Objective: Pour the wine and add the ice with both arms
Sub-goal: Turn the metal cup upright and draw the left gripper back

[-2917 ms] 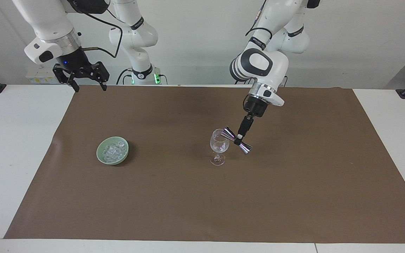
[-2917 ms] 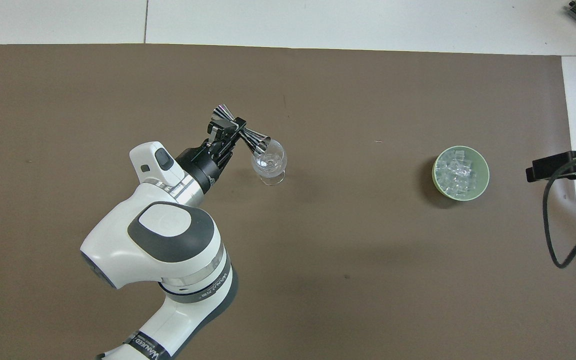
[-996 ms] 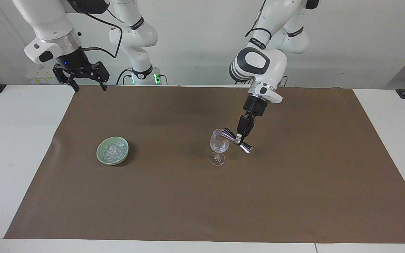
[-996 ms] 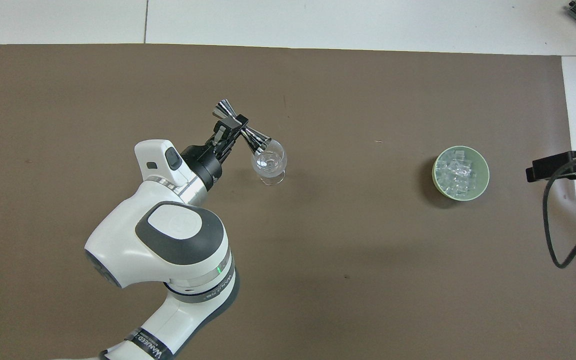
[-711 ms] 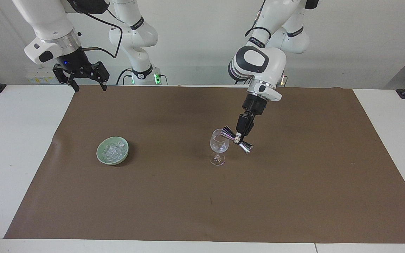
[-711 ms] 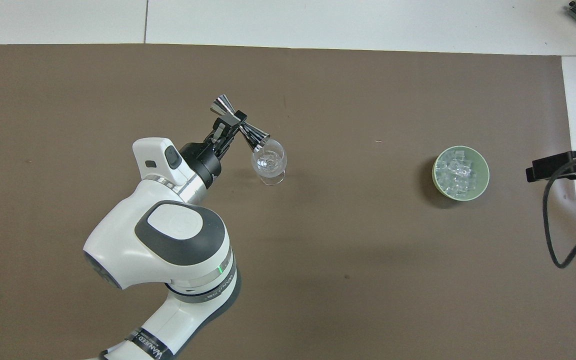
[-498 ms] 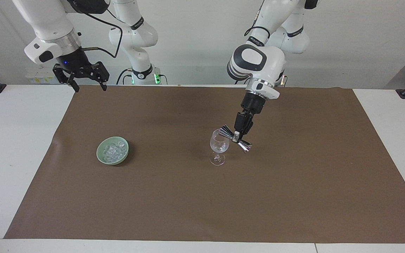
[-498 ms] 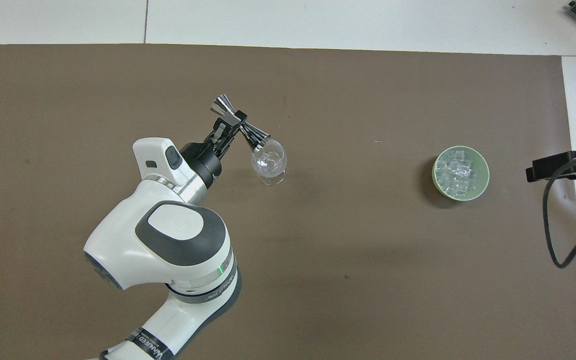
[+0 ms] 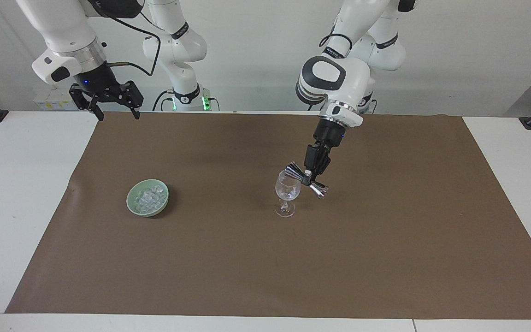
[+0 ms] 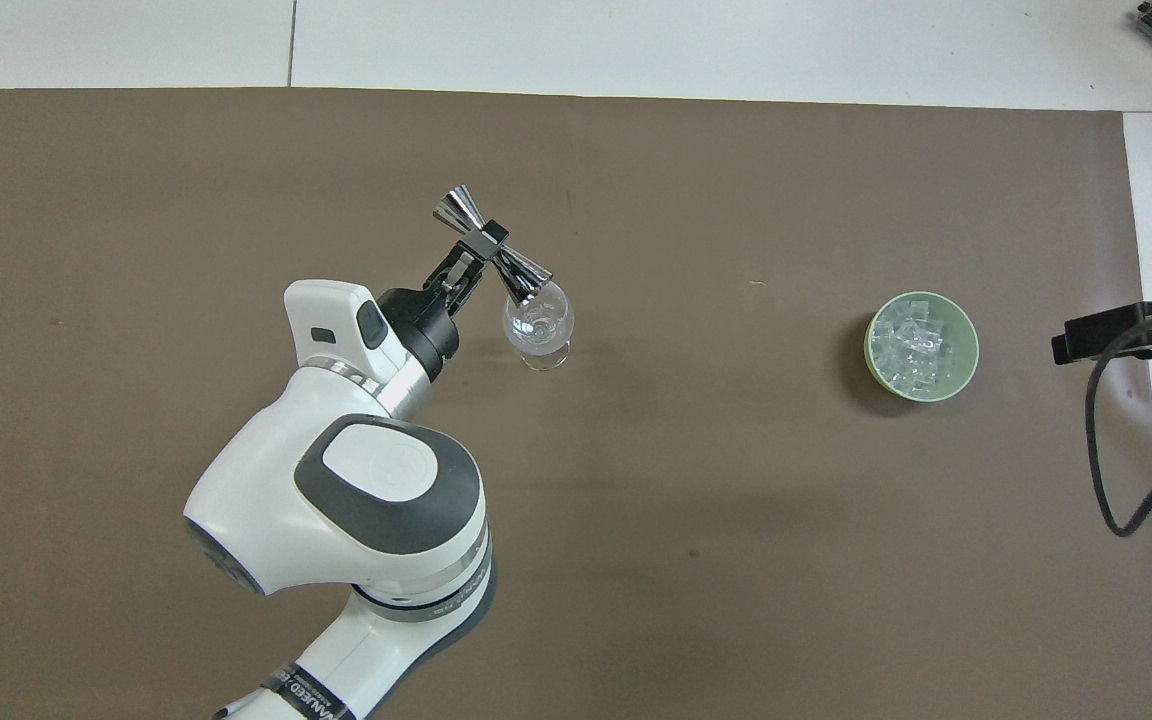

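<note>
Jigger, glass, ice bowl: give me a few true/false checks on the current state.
1. The left gripper holds the metal jigger tipped over the wine glass. True.
2. The ice is already in the wine glass. False: the cubes sit heaped in the green bowl.
3. The wine glass stands upright on the brown mat. True.
4. The right gripper is over the green bowl. False: it waits, open, above the mat's right edge, at the right arm's end of the table.
5. The green bowl touches the wine glass. False: they stand well apart, the bowl toward the right arm's end.
</note>
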Tool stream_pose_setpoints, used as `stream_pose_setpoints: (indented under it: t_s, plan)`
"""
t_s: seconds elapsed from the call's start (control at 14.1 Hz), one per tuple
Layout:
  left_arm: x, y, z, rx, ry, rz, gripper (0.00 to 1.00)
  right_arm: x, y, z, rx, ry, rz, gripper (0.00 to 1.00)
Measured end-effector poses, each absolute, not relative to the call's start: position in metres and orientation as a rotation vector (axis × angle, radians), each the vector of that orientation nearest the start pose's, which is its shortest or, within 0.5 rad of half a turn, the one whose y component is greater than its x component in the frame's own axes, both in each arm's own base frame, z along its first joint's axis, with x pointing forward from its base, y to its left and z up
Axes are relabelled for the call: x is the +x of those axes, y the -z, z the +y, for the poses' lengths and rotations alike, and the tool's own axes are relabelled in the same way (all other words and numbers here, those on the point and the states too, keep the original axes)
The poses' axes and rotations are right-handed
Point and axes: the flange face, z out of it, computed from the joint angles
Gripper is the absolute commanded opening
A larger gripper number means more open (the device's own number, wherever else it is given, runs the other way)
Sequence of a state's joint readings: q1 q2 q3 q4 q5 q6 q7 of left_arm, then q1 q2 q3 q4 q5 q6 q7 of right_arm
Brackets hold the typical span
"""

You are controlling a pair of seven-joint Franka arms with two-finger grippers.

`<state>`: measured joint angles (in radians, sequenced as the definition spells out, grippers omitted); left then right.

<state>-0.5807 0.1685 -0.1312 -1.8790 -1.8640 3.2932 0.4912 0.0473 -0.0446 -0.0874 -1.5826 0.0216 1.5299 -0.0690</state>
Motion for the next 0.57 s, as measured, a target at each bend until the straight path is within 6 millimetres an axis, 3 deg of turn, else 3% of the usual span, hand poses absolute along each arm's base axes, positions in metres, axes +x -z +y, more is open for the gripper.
stream_pose_setpoints:
  t_s: [0.36,0.57]
  plan:
    - [0.512,-0.459,-0.292,1.987,-0.739,0.889,0.00,0.536,-0.640,-0.020,-3.115,-0.011,-0.046,1.00]
    - [0.524,-0.466,-0.261,1.910,-0.725,0.996,0.00,0.536,-0.640,-0.020,-3.115,-0.011,-0.046,1.00]
